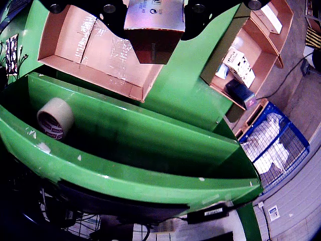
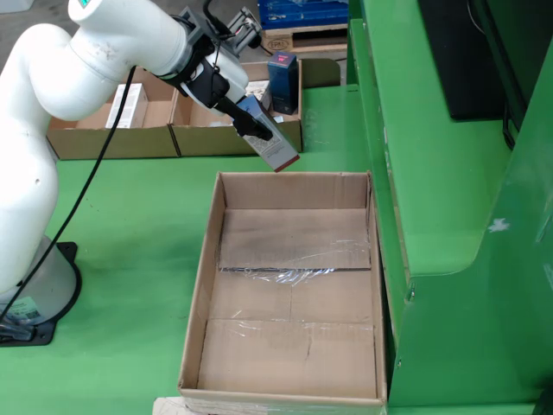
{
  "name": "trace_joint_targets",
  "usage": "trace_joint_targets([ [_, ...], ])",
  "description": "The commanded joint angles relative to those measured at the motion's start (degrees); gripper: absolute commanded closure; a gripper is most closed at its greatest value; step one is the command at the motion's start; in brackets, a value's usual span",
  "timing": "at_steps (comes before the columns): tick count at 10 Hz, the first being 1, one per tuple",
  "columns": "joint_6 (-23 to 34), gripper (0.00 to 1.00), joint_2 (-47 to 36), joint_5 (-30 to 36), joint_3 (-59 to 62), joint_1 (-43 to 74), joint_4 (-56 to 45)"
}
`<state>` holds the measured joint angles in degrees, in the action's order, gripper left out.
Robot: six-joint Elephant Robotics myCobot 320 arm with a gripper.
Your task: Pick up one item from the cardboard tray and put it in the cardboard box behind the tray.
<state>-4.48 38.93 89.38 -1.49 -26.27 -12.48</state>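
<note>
A: Containers? Fixed view first.

B: Large cardboard box (image 2: 294,294) sat near on the green tabletop (image 2: 130,233), open, nothing inside but taped flaps. Far behind it, the cardboard tray (image 2: 238,137), with a dark blue item (image 2: 282,82) standing in it. Left of that, a second tray (image 2: 108,138) with a white packet (image 2: 130,104).

A: Pincer?

B: Pincer (image 2: 259,137) was clamped on a small carton (image 2: 275,145), tilted, hanging over the box's far edge, just in front of the tray.

A: Wrist view?

B: The carton (image 1: 154,15) filled the top centre, box (image 1: 95,50) below-left. Tape roll (image 1: 55,118) lay in a green trough (image 1: 150,145).
</note>
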Motion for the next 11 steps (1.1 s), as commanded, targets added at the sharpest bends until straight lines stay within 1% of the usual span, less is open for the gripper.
trace_joint_targets([
  [1, 1.08, 1.0, -3.31, 0.38, 1.49, -2.99, -1.4],
  [3, 1.14, 1.0, -4.0, 0.2, 1.49, -3.97, -2.22],
  [5, 1.64, 1.0, -4.96, -1.23, 1.49, -7.94, -1.54],
  [11, 1.5, 1.0, -4.84, -0.73, 1.49, -12.23, -3.6],
])
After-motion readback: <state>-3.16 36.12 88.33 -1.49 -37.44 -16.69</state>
